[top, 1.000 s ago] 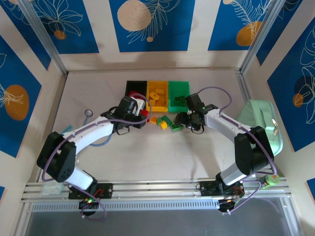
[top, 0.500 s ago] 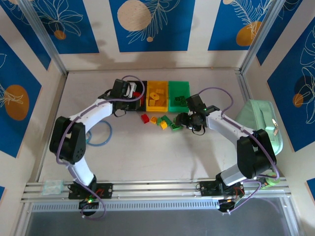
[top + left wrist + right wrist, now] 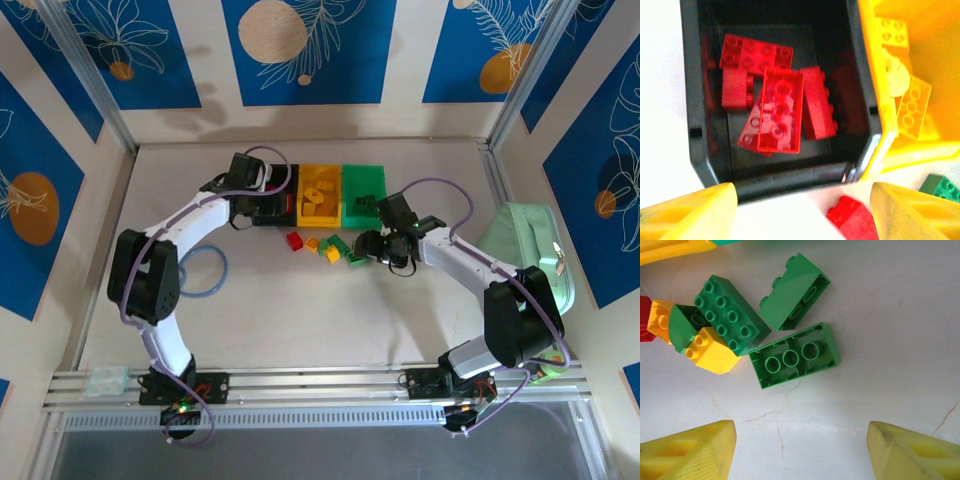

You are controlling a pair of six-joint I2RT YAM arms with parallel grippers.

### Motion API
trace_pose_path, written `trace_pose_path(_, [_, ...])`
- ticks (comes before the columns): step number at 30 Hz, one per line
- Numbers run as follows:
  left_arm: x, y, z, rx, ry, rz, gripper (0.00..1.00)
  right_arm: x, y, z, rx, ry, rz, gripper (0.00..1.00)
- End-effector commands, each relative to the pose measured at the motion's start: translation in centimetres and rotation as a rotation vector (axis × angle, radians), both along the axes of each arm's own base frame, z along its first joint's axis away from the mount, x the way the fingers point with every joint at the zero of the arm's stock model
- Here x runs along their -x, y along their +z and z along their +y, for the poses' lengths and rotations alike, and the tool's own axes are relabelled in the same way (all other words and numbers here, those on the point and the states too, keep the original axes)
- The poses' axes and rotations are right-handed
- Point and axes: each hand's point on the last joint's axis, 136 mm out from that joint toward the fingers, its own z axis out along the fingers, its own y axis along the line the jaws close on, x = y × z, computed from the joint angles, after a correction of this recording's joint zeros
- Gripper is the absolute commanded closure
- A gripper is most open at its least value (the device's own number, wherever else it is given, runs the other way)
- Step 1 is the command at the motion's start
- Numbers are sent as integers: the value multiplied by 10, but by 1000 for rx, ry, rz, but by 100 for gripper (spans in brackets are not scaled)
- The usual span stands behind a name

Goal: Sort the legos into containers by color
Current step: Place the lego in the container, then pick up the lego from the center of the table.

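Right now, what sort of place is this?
Probably a robot practice booth: a left arm and a right arm bolted to a metal rail, blue patterned wall panels boxing in the table, toy bricks beside small sorting bins.

From the top camera you get a bright, even picture. The pale table (image 3: 300,320) is lit from above, and the arms cast only faint, soft-edged shadows close beneath them. The corner posts (image 3: 90,80) lean outward toward the frame's edges, a mild wide-angle stretch.

Your left wrist view runs hot. The table beside the black bin (image 3: 694,100) burns out to plain white and the yellow bin (image 3: 940,90) glares, while the black bin's floor stays murky. The red bricks (image 3: 781,107) look soft, and the left gripper's fingertips (image 3: 690,215) are blurred.

Your right wrist view is crisper. The green bricks (image 3: 795,360) show sharp studs and gentle shadows, hairline cracks in the table read clearly, and the right gripper's fingertips (image 3: 687,452) are slightly soft
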Motion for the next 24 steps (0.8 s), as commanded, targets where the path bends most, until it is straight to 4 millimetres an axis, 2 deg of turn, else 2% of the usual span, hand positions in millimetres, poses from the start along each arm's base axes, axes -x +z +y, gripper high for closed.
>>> trace_pose_path(1, [18, 3, -7, 17, -22, -11, 30, 6, -3, 3, -3, -1, 23, 30])
trace_pose_path(8, [47, -20, -14, 43, -62, 22, 30, 7, -6, 8, 6, 14, 28, 30])
trace_pose_path(16, [77, -24, -20, 90, -108, -1, 30, 6, -7, 12, 46, 52, 24, 30])
trace_pose_path(20, [94, -25, -20, 86, -126, -11, 30, -1, -4, 21, 75, 104, 18, 30])
trace_pose_path(24, [110, -26, -16, 102, -125, -24, 31, -10, -8, 21, 125, 97, 46, 30])
